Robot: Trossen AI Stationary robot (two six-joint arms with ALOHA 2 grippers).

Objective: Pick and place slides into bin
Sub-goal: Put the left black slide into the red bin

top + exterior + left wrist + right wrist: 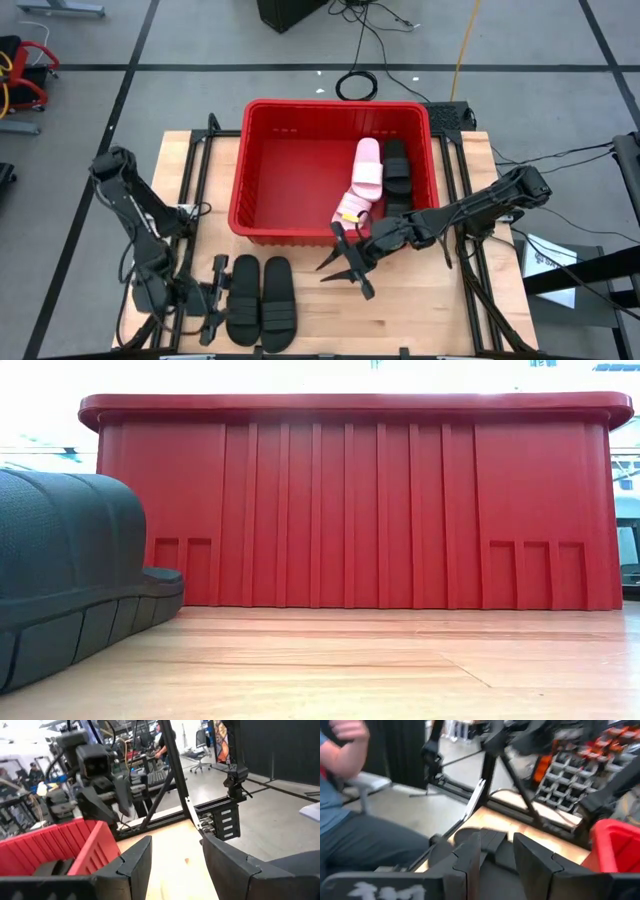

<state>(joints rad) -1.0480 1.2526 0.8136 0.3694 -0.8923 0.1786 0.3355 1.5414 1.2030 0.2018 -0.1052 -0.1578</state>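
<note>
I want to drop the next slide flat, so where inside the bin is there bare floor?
The bin's left half is bare red floor, bordered by its left wall and the pink slides. The right side is crowded: pink slides and two black slides lie along the right wall.

Around my wooden table (420, 300) I see grey floor (150, 40) crossed by dark tape lines (300, 67), cables on it: a black coil (357, 85), a yellow cord (463, 40). Past my left wrist the room holds black frame posts (172, 775), an office chair (201, 742) and a dark curtain wall (280, 745). Past my right wrist a seated person in a blue shirt (332, 795) and grey trousers, shelves with orange bins (560, 765).
</note>
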